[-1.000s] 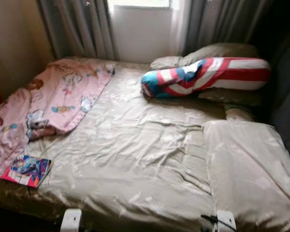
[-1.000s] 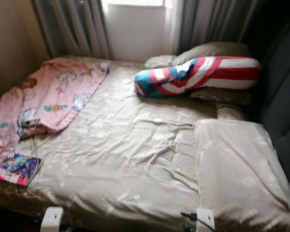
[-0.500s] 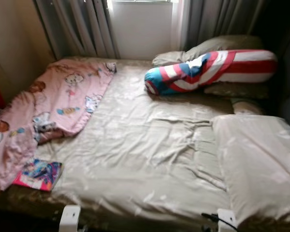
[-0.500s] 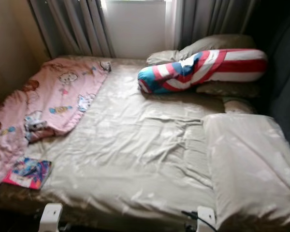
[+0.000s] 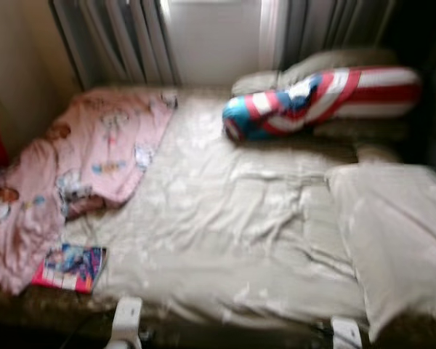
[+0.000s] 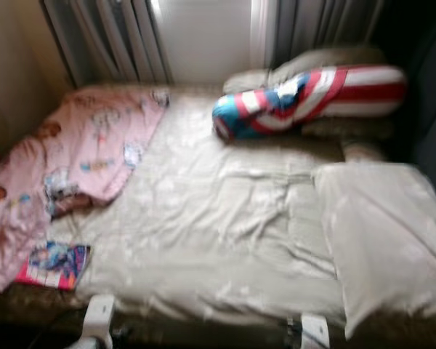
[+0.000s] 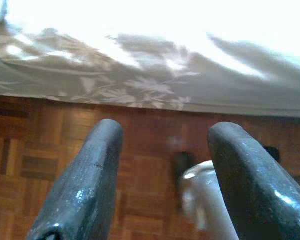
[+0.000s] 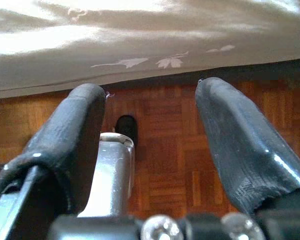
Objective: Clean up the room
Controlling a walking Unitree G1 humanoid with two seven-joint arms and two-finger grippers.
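A bed with a beige cover fills the room ahead. A pink cartoon blanket lies crumpled on its left side. A colourful book rests near the bed's front left corner. A red, white and blue bolster lies across the beige pillows at the back right. A large beige pillow sits at the front right. My left gripper hangs open above the wooden floor by the bed's skirt. My right gripper is open too, low over the parquet, nothing between its fingers.
Grey curtains and a bright window stand behind the bed. A beige wall runs along the left. A dark surface rises at the right edge. Brown parquet floor lies under the bed's front edge.
The whole picture has shifted and blurred, so the camera has moved: the bed's left side and the book show further right and slightly lower. Nothing on the bed has moved.
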